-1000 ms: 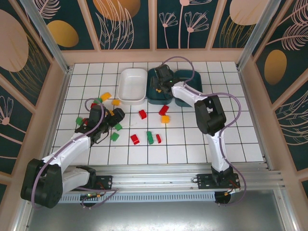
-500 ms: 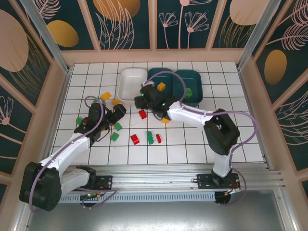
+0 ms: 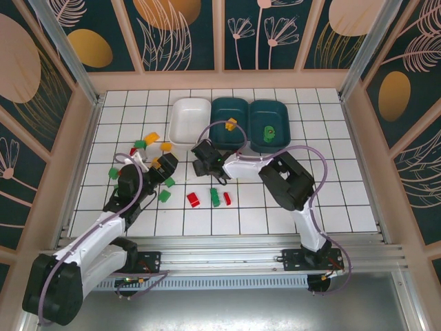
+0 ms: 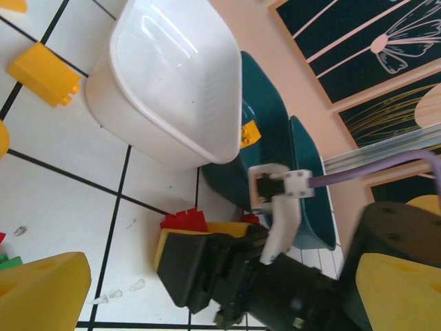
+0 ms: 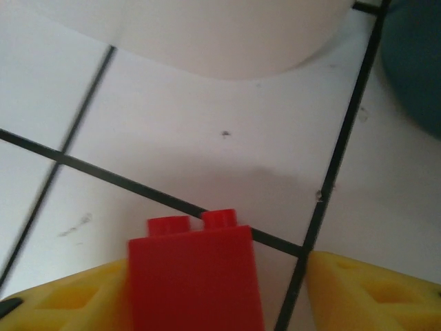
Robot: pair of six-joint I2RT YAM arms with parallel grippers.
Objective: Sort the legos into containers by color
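Two grippers over the left-centre of the table (image 3: 331, 179), one astride a red brick (image 5: 196, 279).
The left gripper (image 3: 164, 163) gapes wide and holds nothing, with loose legos (image 3: 169, 182) scattered around it. Just to its right, the right gripper (image 3: 202, 164) has its jaws part open either side of the red brick, which sits on the tiles close against one finger with a gap to the other. At the far edge stand the white bin (image 3: 189, 123), a teal bin (image 3: 219, 110) holding a yellow brick (image 3: 231, 125), and a second teal bin (image 3: 258, 114) holding a green brick (image 3: 271, 131).
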